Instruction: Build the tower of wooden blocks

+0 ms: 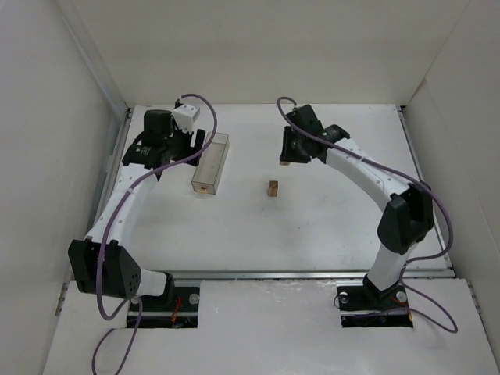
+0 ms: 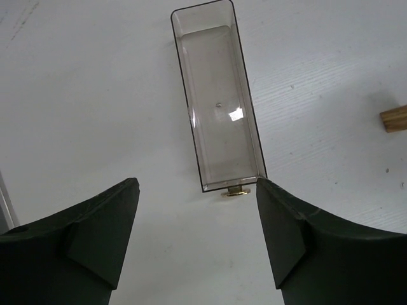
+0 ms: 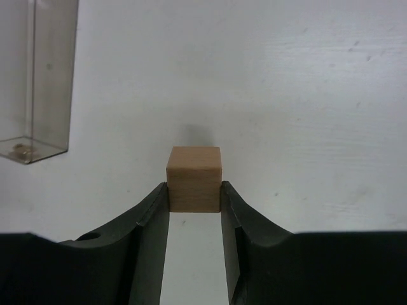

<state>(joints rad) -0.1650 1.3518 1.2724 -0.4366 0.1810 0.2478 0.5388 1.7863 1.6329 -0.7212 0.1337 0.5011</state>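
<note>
Your wood block tower [image 1: 273, 187] reads as bare light-tan wood, matt. The wooden block [image 3: 194, 178] in the right pincer [image 3: 194, 194] has smooth, unvarnished faces with faint grain. The right pincer and the left pincer [image 2: 197, 185] both look like matt black plastic. The box [image 2: 219, 101] to the left of the tower is clear, glossy plastic with a bright glint. The table [image 1: 328, 226] is white, matt and faintly streaked.
</note>
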